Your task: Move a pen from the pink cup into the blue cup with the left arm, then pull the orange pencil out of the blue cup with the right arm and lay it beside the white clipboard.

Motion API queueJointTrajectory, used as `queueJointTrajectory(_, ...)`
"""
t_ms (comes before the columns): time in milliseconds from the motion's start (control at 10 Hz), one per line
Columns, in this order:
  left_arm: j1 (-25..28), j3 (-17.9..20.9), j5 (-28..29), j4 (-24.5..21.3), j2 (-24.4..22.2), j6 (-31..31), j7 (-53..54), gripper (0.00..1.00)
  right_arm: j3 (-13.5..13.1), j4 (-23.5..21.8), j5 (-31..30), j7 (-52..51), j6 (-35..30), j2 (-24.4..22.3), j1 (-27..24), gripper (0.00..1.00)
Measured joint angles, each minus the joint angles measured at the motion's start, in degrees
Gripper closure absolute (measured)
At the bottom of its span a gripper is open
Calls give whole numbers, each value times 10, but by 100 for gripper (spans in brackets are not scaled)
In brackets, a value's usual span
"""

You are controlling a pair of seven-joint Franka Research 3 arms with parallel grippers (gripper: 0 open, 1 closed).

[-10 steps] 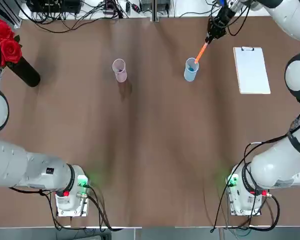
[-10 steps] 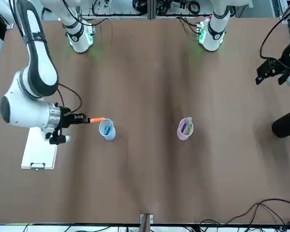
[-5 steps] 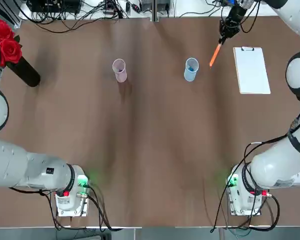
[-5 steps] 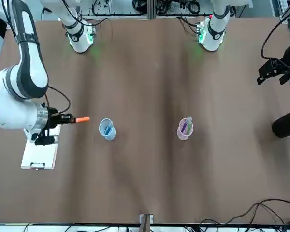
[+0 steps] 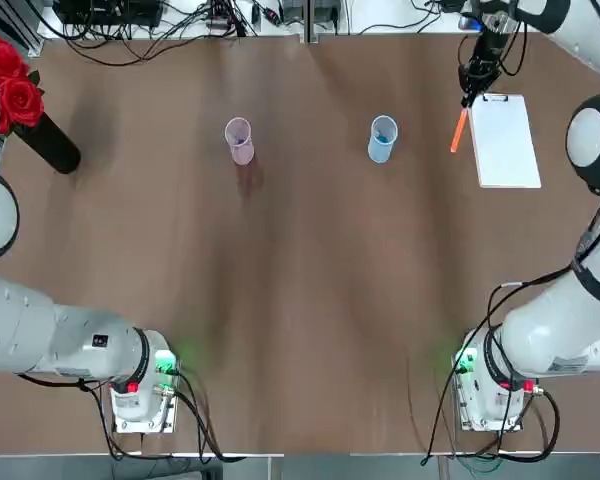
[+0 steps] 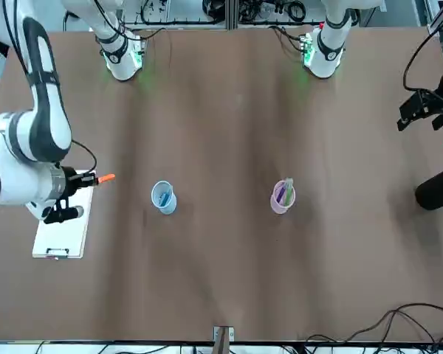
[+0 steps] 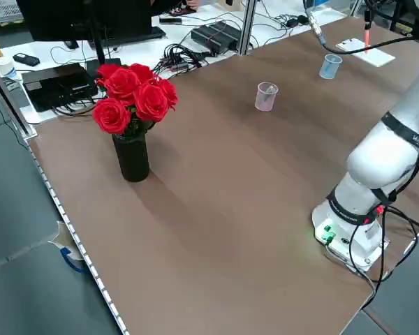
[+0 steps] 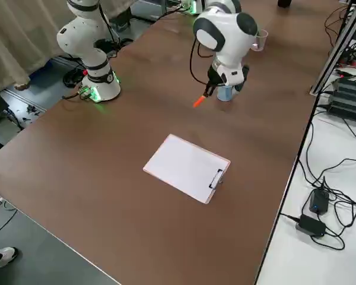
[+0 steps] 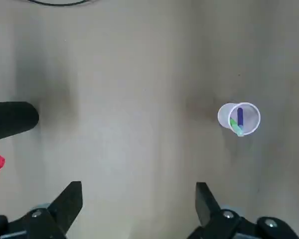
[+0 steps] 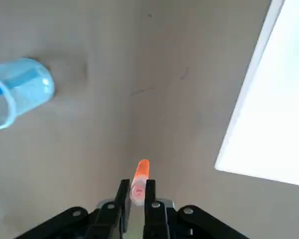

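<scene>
While the right gripper (image 10: 137,186) is closed on the orange pencil (image 10: 141,172), it sits out over the far right part of the table (image 5: 310,260), at the cup-facing side of the white clipboard (image 5: 505,150). Pencil: slim, straight, bright orange, out of the blue cup, one end between the fingers, the other sticking out free and angled down. Right wrist view has a smooth orange length with a paler, pinkish, rounded end by the fingertips.

Blue cup (image 5: 382,140): upright, light blue, translucent, smooth walls, round open rim, tapering to the base; a blue pen (image 6: 165,198) leans inside. Pink cup (image 5: 240,142): same tapered shape, pale pink, see-through, upright, well apart from the blue one. It holds a purple pen (image 9: 240,117) and a green pen (image 9: 236,126) with a pale, clear-looking end at the rim.

Clipboard lies flat: thin rectangle, plain white face, dark metal clip on one short edge. Tabletop is brown, matte, with soft streaky shading. Left gripper (image 9: 138,188) is open, nothing in it, held over the left side near the vase (image 7: 132,159), a dark, smooth cylinder with red roses (image 7: 136,98), layered ruffled petals.
</scene>
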Motion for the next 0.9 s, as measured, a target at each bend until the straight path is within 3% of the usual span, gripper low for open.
queueJointTrajectory(300, 6, 0, 0, 5, 5, 0, 0, 0, -21, 16, -4, -33, 7, 62, -1, 85)
queueJointTrajectory(900, 7, -1, 0, 6, 5, 0, 0, 0, -21, 70, -4, -34, 21, 131, 0, 85)
